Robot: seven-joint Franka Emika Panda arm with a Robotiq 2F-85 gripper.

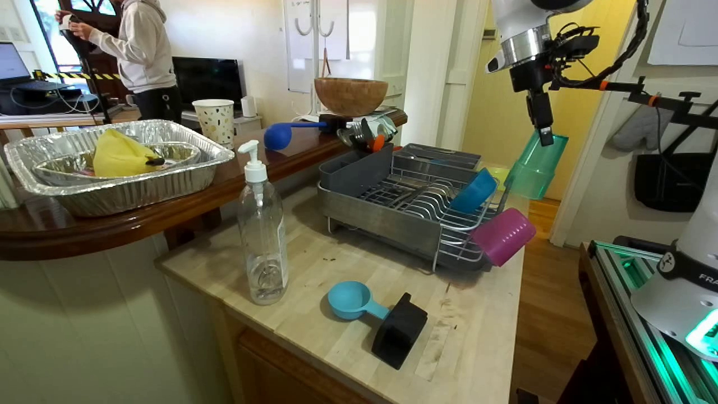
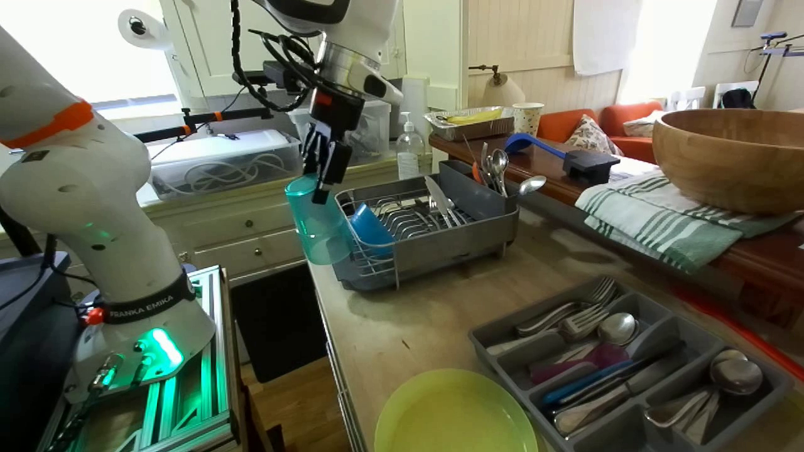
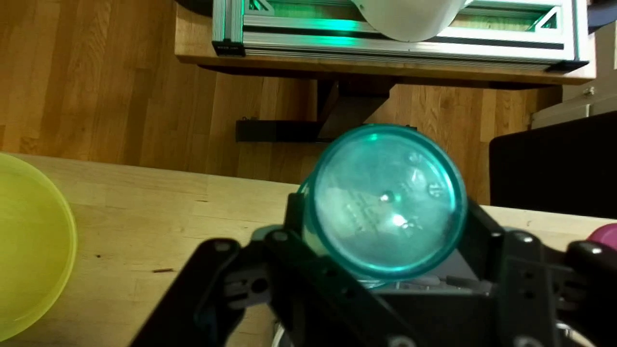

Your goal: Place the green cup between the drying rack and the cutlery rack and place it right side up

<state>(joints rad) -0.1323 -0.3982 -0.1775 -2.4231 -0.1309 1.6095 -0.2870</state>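
The green cup (image 1: 539, 168) is tilted with its base up and its open end down, beside the drying rack's (image 1: 381, 221) end. It also shows in an exterior view (image 2: 321, 235) and, base towards the camera, in the wrist view (image 3: 381, 207). My gripper (image 1: 545, 136) has one finger on each side of the cup near its base, and both seem to touch it. I cannot tell whether the cup touches the rack. The drying rack (image 2: 458, 251) stands on the counter. The cutlery rack, a grey divided tray (image 2: 482, 344), holds forks, spoons and knives.
A yellow-green plate (image 2: 455, 411) lies beside the cutlery tray. A blue cup (image 2: 372, 229) leans in the rack, and a magenta cup (image 1: 504, 237) hangs at its end. A soap bottle (image 1: 266, 275) and a light blue scoop (image 1: 349, 300) are on the counter. A wooden ledge runs behind.
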